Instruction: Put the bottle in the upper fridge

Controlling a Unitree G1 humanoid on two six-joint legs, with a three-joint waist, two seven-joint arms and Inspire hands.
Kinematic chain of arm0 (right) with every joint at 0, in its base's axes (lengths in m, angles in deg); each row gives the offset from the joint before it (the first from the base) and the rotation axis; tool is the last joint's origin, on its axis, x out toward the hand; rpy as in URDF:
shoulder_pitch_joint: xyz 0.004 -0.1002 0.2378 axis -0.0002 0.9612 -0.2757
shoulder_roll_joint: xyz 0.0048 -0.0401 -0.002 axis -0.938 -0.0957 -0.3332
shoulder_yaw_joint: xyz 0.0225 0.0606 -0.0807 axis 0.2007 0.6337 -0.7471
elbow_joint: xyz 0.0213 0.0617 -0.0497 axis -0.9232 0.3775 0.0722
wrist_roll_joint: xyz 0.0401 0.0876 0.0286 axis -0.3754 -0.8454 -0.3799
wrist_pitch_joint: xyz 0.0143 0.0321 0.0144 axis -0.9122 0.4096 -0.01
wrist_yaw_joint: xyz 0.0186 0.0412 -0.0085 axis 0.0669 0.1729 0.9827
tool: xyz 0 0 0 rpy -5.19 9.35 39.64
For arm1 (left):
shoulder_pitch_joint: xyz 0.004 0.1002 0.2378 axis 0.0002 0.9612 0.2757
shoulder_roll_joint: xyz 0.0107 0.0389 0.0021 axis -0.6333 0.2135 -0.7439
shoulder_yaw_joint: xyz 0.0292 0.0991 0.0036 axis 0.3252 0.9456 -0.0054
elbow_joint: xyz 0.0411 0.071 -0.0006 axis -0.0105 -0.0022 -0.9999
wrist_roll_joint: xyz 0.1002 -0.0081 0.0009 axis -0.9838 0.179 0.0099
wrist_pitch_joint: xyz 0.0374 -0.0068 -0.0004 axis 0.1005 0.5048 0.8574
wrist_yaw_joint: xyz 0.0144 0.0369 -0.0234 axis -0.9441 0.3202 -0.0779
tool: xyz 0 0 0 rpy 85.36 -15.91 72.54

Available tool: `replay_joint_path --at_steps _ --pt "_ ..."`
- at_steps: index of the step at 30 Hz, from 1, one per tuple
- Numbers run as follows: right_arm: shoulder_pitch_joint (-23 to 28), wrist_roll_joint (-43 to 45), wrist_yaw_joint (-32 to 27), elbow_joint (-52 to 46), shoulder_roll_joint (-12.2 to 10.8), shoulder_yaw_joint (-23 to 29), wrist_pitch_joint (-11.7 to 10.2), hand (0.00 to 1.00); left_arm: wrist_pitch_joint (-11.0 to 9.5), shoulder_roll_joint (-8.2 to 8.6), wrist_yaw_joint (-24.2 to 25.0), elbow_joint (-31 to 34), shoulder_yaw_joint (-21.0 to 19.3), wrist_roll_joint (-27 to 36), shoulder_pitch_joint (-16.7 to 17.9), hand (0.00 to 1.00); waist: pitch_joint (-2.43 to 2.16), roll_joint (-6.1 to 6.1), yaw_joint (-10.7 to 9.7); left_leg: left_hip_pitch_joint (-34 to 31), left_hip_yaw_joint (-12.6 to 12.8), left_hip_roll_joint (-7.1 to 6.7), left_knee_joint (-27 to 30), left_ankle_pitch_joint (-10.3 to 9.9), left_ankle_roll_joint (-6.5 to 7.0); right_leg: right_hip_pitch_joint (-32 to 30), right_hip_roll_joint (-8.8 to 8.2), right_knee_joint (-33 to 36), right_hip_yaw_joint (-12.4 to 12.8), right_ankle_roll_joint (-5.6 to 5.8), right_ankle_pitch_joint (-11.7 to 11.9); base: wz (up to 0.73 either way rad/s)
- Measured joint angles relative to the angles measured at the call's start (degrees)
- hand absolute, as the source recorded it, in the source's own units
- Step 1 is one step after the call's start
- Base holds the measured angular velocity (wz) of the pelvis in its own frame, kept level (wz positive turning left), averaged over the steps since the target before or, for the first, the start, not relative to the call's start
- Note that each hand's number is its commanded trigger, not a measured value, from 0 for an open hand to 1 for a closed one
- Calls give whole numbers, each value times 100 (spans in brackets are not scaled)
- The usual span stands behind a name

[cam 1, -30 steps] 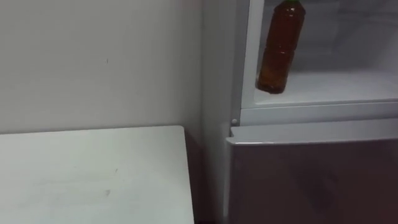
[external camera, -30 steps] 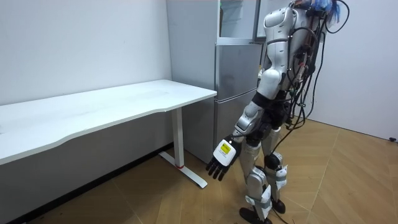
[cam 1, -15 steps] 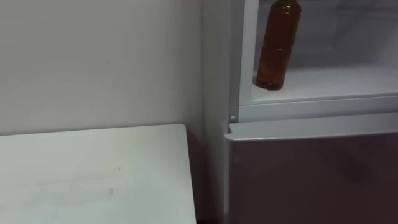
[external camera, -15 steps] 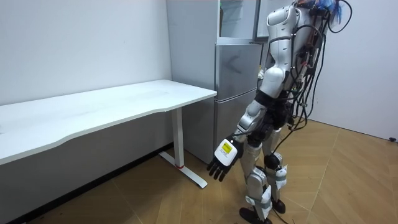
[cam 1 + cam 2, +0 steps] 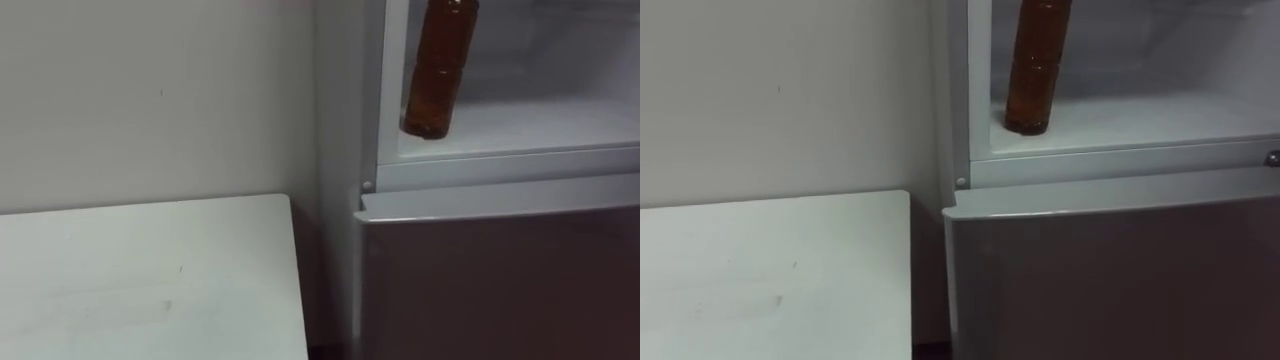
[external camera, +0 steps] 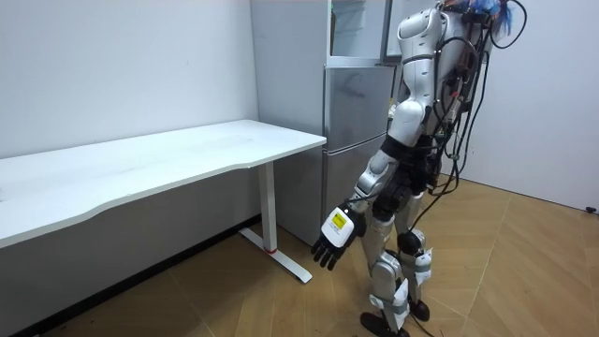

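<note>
Your bottle (image 5: 432,70) is inside the upper fridge (image 5: 500,168), near left corner, slightly tilted, base right at the shelf (image 5: 550,120), looks lined up for setting down. Can't tell what grips its top. Your left hand (image 6: 335,239) hangs aside, fingers loose, empty.

Plain room: white desk (image 6: 168,159), fridge (image 6: 351,140), wood floor (image 6: 524,271).

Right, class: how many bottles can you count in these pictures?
1. A brown bottle is tilted at the left front of the open upper fridge compartment, its top cut off by the frame. More may be hidden deeper inside.
</note>
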Motion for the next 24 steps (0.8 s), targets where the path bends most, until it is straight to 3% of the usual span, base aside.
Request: replay_joint_path --at_steps 8,11,16,21,24 --pt "-165 576 -691 -329 0 48 46 0 -88 58 -13 -119 -268 -44 28 0 -9 0 -56 -9 39 8 -2 8 10 -98 -10 128 -5 2 -2 -3" --pt "-207 1039 -1002 -422 0 59 52 0 -128 56 -16 -291 -442 -34 30 0 -27 -58 -159 -67 -27 -2 33 16 14 -98 -20 123 -89 2 -1 12" --pt "-324 2458 -1695 -758 38 101 94 0 -233 60 -20 -492 -454 -41 13 0 -32 -110 -124 -43 -52 -1 18 33 4 -100 -17 111 -118 3 -2 3" --pt "-329 3381 -2065 -848 339 123 92 0 -249 62 -17 -718 -429 -34 -121 0 -26 -131 -136 -42 -52 2 3 39 -1 -96 -9 81 -110 2 -2 0" --pt "-304 3586 -2126 -842 353 162 95 0 -289 56 -18 -715 -422 -38 -154 0 -23 -135 -131 -49 -54 1 -11 43 -8 -92 -6 82 -109 2 -3 0"
